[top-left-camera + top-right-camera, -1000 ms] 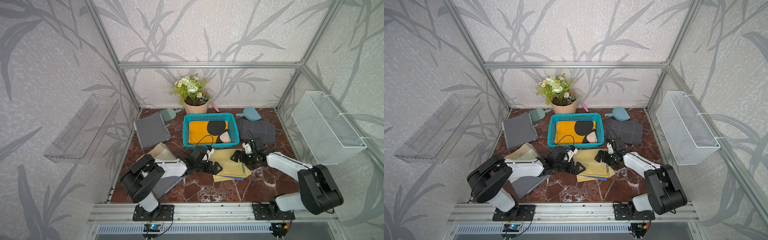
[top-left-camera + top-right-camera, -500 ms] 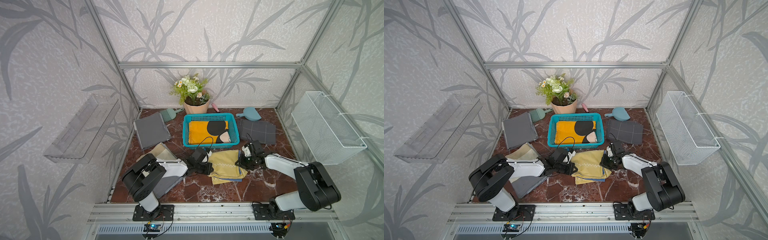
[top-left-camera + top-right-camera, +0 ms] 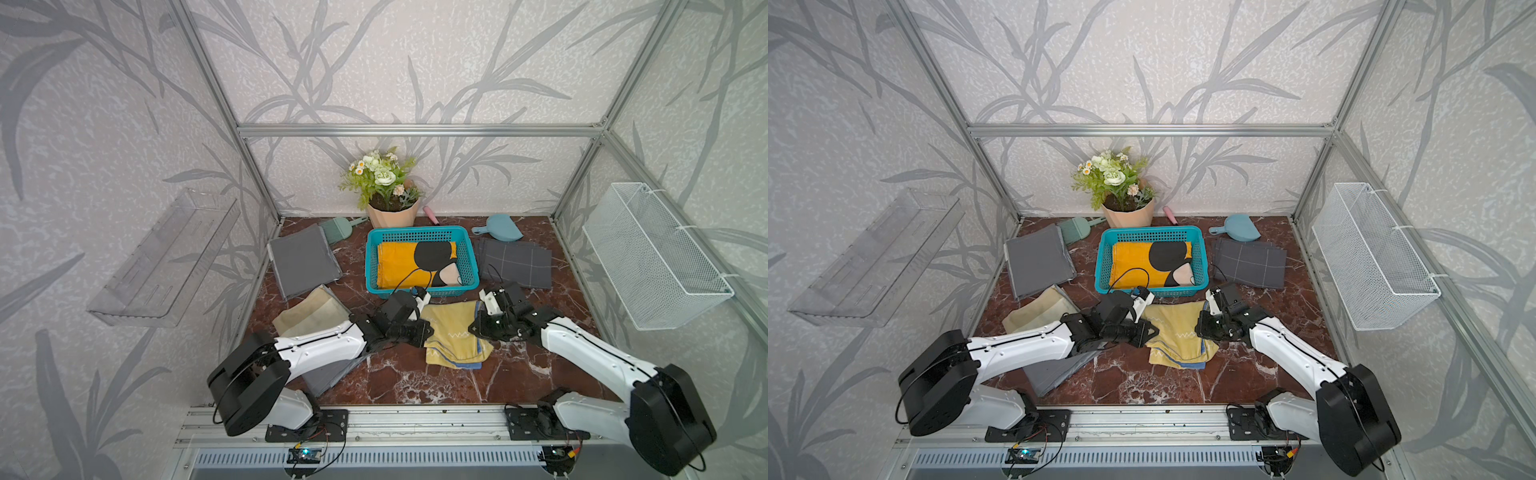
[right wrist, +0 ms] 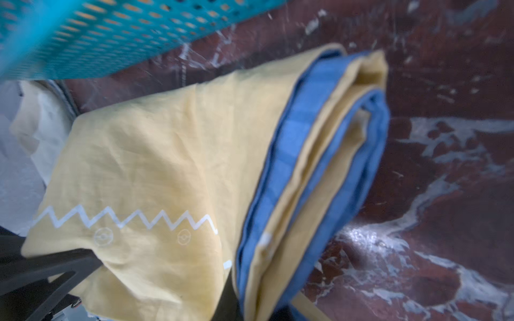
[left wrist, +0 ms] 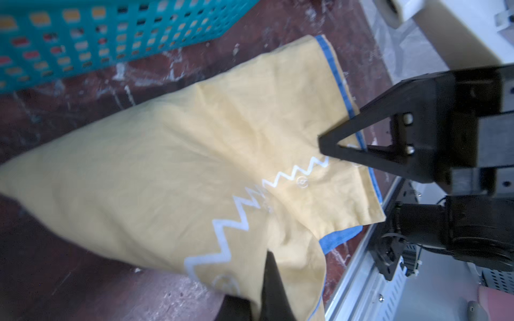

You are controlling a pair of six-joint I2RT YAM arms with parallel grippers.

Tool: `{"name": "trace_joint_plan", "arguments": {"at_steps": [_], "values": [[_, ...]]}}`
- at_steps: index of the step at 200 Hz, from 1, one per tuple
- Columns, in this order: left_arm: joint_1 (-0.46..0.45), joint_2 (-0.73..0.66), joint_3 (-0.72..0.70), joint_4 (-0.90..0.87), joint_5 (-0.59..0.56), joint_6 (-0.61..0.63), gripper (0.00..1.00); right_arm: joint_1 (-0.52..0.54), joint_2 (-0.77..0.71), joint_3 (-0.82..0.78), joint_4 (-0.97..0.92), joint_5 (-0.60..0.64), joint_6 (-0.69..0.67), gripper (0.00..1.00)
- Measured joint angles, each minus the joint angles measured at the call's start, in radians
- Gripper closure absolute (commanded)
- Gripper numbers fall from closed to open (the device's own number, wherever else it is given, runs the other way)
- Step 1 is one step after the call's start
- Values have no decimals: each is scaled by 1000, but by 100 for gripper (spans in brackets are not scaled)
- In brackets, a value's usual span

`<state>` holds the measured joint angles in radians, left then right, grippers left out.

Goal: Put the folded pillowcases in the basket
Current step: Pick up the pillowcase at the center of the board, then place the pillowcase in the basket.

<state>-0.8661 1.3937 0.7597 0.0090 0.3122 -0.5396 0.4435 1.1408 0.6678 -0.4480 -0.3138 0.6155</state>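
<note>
Two closed grips on folded yellow pillowcase (image 3: 455, 338), lower centre of frame: left gripper (image 3: 428, 331) pinching its left edge, right gripper (image 3: 477, 328) its right. Just below turquoise basket (image 3: 419, 229), outside it.

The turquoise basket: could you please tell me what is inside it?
Inside the basket lies a folded orange cloth with black and pale patches. It covers most of the floor, so anything beneath it cannot be seen.

The folded pillowcase (image 3: 455, 332) hangs over the table (image 3: 415, 382) just before the basket (image 3: 415, 230), between my left hand (image 3: 427, 332) and right hand (image 3: 473, 328). Behind the basket stands a potted plant (image 3: 390, 195).
</note>
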Motion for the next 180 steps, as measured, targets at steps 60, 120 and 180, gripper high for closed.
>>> {"name": "trace_joint_plan", "arguments": {"at_steps": [60,120,180], "values": [[-4,-70,89,-3,-49,23,100,3,-101,195,-135,44,-27,100],[6,-66,269,-23,-156,114,100,2,56,441,-160,90,-93,100],[188,-18,310,-16,-184,171,100,2,303,634,-129,109,-157,100]]}}
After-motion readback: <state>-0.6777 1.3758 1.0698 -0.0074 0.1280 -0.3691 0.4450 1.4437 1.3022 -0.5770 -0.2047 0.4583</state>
